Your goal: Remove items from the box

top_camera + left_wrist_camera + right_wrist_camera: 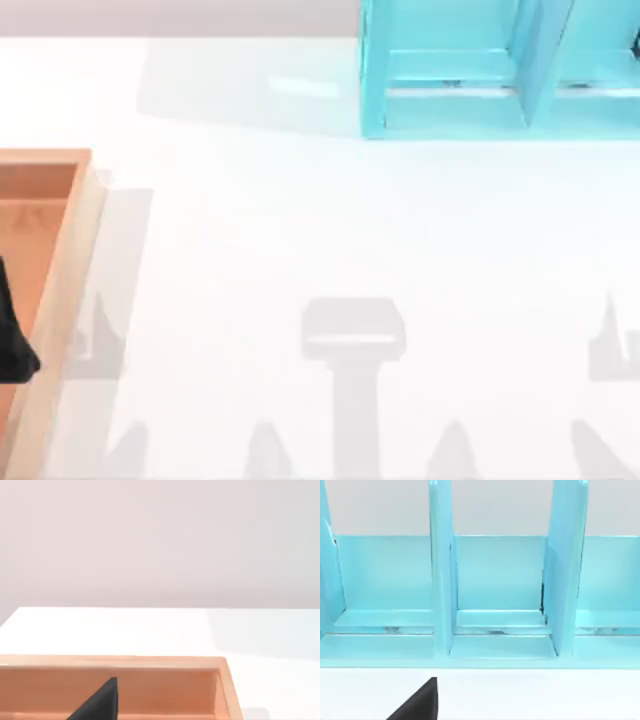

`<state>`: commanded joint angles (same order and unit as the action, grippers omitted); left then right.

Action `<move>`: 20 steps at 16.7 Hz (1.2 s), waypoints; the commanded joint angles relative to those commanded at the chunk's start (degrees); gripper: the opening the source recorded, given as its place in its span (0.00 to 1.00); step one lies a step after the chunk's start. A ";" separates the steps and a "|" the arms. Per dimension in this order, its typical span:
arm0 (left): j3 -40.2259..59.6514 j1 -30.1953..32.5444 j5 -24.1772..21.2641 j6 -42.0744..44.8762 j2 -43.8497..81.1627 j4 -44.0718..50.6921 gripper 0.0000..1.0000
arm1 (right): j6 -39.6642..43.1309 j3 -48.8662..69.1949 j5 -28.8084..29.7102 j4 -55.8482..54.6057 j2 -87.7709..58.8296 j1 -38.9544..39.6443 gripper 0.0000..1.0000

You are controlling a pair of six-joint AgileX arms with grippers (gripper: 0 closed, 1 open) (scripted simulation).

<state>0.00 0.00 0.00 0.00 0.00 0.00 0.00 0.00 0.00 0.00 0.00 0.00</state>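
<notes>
Box (pixel 60 260) at table's left edge (items unseen, perhaps still inside); left gripper (pixel 15 345) hovers over it, finger spread indeterminable; removal apparently unstarted.

The white table (pixel 330 240) lies open from its centre out to 3 o'clock and down to 6 o'clock, a wide free passage. At 9 o'clock the box (pixel 70 250) stands with raised light-wood rims that bar a low sideways approach; its open top leaves room from above. Over its inside hangs the left gripper (pixel 12 335), a dark shape. At 1 o'clock the teal shelf unit (pixel 480 70) blocks the far edge with upright dividers
</notes>
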 joint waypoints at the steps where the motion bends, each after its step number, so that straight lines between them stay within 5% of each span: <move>1: 0.00 0.00 0.00 0.00 0.00 0.00 1.00 | 0.00 0.00 0.00 0.00 0.00 0.00 1.00; 8: 11.55 -3.46 0.00 3.79 12.86 11.54 1.00 | 0.00 0.00 0.00 0.00 0.00 0.00 1.00; 20: 56.77 -16.94 0.22 18.06 74.59 56.17 1.00 | 0.00 0.00 0.00 0.00 0.00 0.00 1.00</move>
<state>56.77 -16.94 0.22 18.06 74.59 56.17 0.00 0.00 0.00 0.00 0.00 0.00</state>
